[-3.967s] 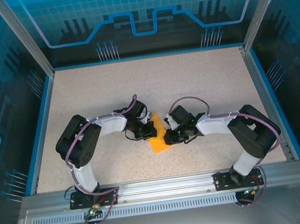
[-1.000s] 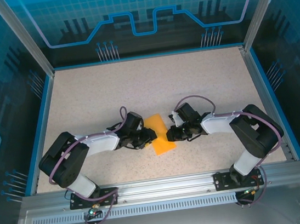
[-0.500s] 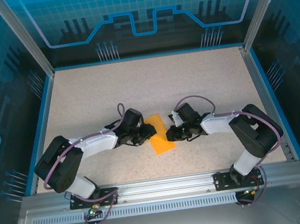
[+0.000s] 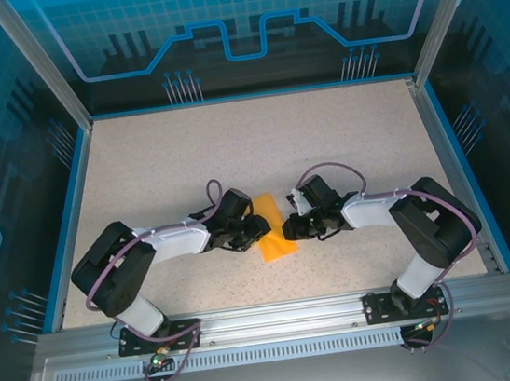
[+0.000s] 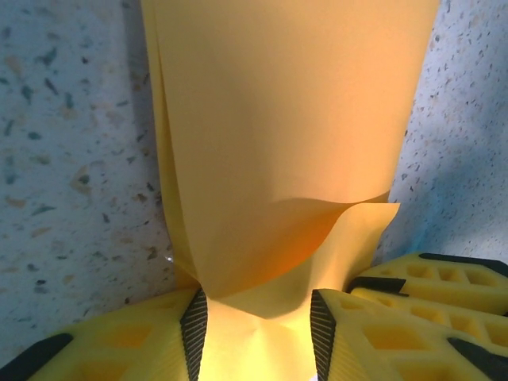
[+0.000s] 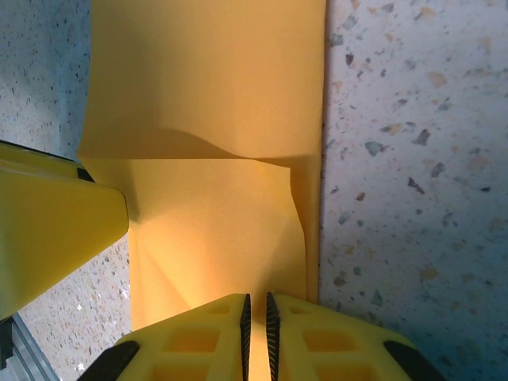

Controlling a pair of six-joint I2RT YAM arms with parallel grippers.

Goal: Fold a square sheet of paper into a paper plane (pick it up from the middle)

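The square sheet of paper [image 4: 273,235] is a folded orange strip lying on the table between my two grippers. My left gripper [image 4: 258,230] sits at the strip's left edge. Seen from the left wrist, its jaws [image 5: 255,343] stand apart over the paper [image 5: 286,119], and a raised flap curls up just ahead of them. My right gripper [image 4: 290,231] is at the strip's right edge. The right wrist view has its pads [image 6: 256,333] almost together over the paper, with a small gap between them.
The speckled tabletop [image 4: 258,143] stretches free behind the paper, bounded by blue walls [image 4: 68,215]. My left gripper's yellow finger [image 6: 48,238] intrudes at the left of the right wrist view. The right gripper's fingers [image 5: 444,286] lie at the lower right of the left wrist view.
The left arm has shifted and its gripper has turned a little and opened partway at the paper's left edge. The right arm and the paper stay put.
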